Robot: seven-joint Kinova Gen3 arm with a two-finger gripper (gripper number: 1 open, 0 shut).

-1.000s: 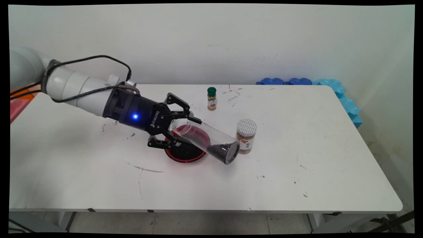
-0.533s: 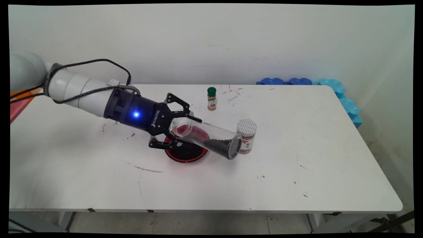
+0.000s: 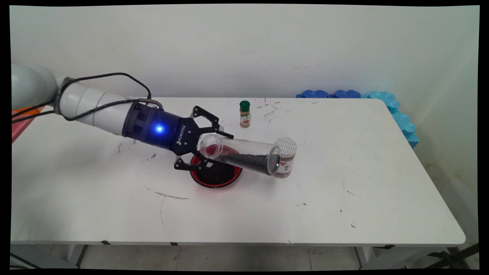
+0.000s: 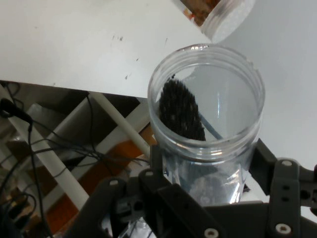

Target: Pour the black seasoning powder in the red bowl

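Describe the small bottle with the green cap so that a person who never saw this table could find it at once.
On the white table, look toward the far edge near the wall, beyond the red dish. There the small bottle stands upright and alone. Its dark green cap and slim shape set it apart from the wider white-lidded jar, and from the clear tube the pincer holds.

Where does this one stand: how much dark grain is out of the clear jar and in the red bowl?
Done: dark grains already lie in the red bowl. In hand: the gripper is shut on the clear jar, tipped near level, mouth above the bowl. Left: a good share of grain remains inside the jar.
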